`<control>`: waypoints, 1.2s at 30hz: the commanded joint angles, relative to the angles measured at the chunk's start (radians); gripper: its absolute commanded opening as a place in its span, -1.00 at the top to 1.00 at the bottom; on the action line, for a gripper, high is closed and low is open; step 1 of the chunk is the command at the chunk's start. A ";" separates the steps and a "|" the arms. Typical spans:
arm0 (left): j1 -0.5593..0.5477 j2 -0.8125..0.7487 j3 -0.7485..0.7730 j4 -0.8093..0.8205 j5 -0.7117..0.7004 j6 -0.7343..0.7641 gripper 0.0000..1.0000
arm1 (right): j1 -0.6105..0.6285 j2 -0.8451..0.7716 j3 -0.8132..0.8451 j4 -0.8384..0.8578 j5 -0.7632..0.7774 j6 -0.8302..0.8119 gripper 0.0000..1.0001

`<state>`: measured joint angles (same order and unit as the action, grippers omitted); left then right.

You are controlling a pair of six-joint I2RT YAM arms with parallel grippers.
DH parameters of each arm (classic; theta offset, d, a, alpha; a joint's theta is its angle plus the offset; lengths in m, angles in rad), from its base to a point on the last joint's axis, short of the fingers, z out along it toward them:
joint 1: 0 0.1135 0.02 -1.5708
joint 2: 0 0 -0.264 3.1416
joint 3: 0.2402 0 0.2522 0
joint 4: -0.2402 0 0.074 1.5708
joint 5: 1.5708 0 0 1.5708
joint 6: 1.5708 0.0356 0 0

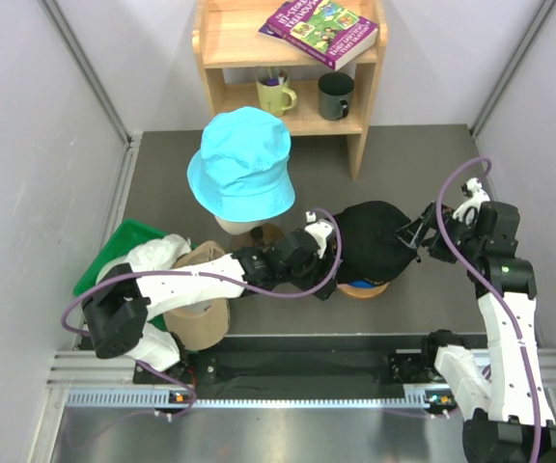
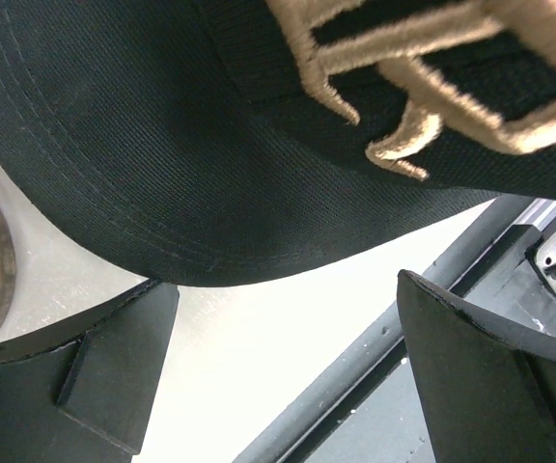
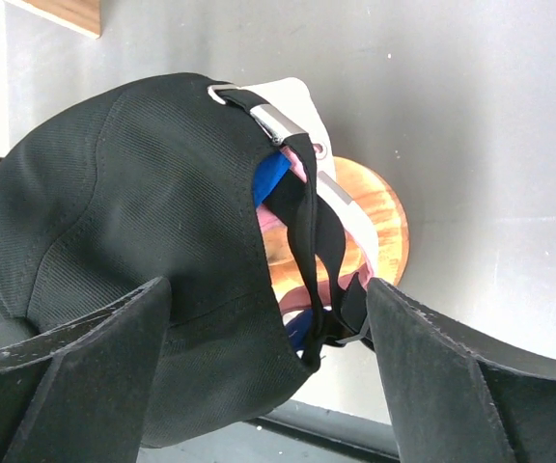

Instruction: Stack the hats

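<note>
My left arm [image 1: 186, 283] is built of white shell links joined by black motor housings, and my right arm [image 1: 510, 323] matches it. A purple cable [image 1: 70, 313] loops along each, starting from the base at the near edge of the table [image 1: 423, 164]. My left gripper [image 2: 283, 285] and right gripper [image 3: 268, 285] carry wedge-shaped matte black fingers [image 2: 481, 376] with pale, scuffed edges.
</note>
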<state>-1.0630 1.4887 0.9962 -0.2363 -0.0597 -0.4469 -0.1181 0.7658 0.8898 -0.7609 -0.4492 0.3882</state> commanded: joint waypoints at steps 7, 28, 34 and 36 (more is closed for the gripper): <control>-0.005 -0.088 0.015 -0.020 -0.045 0.008 -0.98 | -0.009 0.003 0.116 -0.011 0.052 -0.020 -0.85; -0.022 -0.430 0.050 -0.882 -0.285 -0.438 -0.98 | -0.009 -0.005 0.149 0.107 0.132 0.015 -0.85; -0.023 -0.364 0.045 -1.067 -0.396 -0.648 -0.97 | -0.009 0.000 0.147 0.112 0.119 0.011 -0.85; -0.023 -0.337 0.041 -1.087 -0.411 -0.676 -0.96 | -0.009 0.000 0.146 0.115 0.113 0.009 -0.85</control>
<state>-1.0882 1.1114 1.0397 -1.1969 -0.3714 -0.9592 -0.1184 0.7734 1.0405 -0.6994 -0.3157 0.3954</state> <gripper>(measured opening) 0.984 0.928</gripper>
